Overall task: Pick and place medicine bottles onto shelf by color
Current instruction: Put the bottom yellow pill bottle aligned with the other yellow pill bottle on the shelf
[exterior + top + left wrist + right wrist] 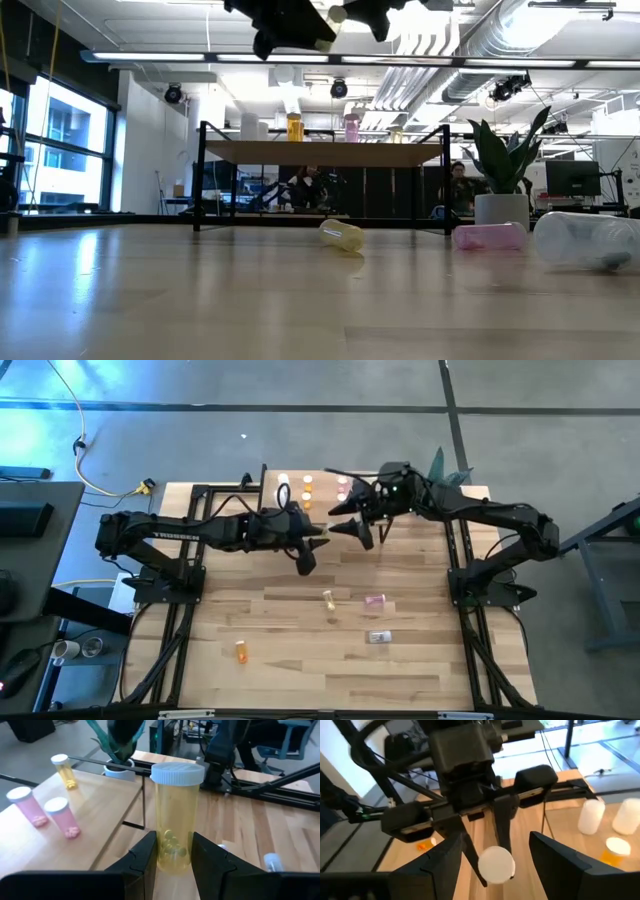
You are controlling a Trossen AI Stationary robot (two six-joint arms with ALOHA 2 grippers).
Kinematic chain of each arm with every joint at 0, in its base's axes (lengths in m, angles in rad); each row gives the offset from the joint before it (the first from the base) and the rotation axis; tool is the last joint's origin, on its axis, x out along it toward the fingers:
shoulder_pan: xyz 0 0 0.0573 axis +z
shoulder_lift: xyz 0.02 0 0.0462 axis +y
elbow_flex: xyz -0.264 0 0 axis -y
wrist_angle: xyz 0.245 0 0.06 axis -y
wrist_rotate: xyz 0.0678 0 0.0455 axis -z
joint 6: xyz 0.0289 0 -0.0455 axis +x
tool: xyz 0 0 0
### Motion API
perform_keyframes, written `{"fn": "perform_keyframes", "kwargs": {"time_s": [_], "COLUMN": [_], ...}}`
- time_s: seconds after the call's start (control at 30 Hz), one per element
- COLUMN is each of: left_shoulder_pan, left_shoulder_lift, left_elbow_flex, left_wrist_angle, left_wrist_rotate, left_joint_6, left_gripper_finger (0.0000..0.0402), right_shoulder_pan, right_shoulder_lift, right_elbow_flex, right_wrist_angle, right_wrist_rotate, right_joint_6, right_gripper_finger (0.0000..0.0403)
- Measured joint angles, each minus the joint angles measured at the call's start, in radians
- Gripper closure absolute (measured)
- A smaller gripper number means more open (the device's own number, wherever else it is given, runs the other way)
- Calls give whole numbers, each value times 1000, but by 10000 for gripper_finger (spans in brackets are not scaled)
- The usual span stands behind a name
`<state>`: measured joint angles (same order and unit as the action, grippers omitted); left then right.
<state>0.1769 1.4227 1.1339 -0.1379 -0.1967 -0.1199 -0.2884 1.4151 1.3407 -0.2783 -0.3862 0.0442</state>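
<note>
My left gripper (308, 547) is shut on a yellow medicine bottle (173, 815) with a white cap, high above the table's middle, just in front of the shelf (272, 485). My right gripper (347, 526) faces it from the right, open. Its fingers stand on either side of the bottle's cap (495, 865) without touching. The shelf (100, 805) carries upright pink bottles (62, 817), a yellow one (65, 770), orange ones (307, 488) and clear ones (591, 816). A yellow (328, 598), a pink (375, 601), a clear (379, 637) and an orange bottle (241, 651) lie on the table. My left gripper pinches the yellow bottle's lower body (172, 857), near its base, between its two fingers. The capped end (177, 772) sticks out beyond the fingertips. The bottle is lifted clear, high above the table.
A potted plant (505, 165) stands at the table's far right, beside the shelf (320, 152). Black frame rails (180, 620) run along the table's left and right sides. Bare wood lies between the loose bottles and the near edge.
</note>
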Motion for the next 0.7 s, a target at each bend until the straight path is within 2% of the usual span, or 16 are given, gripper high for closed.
{"fn": "perform_keyframes", "kwargs": {"time_s": [0.33,0.57,0.7], "left_shoulder_pan": [0,0,0], "left_shoulder_lift": [0,0,0], "left_elbow_flex": [0,0,0], "left_wrist_angle": [27,39,39], "left_wrist_rotate": [55,61,61], "left_joint_6": [0,0,0], "left_gripper_finger": [309,309,309], "right_shoulder_pan": [59,69,69], "right_shoulder_lift": [0,0,0], "right_elbow_flex": [0,0,0], "right_wrist_angle": [-44,-55,-58], "right_wrist_rotate": [97,99,99], "right_joint_6": [52,68,79], "right_gripper_finger": [181,184,205]}}
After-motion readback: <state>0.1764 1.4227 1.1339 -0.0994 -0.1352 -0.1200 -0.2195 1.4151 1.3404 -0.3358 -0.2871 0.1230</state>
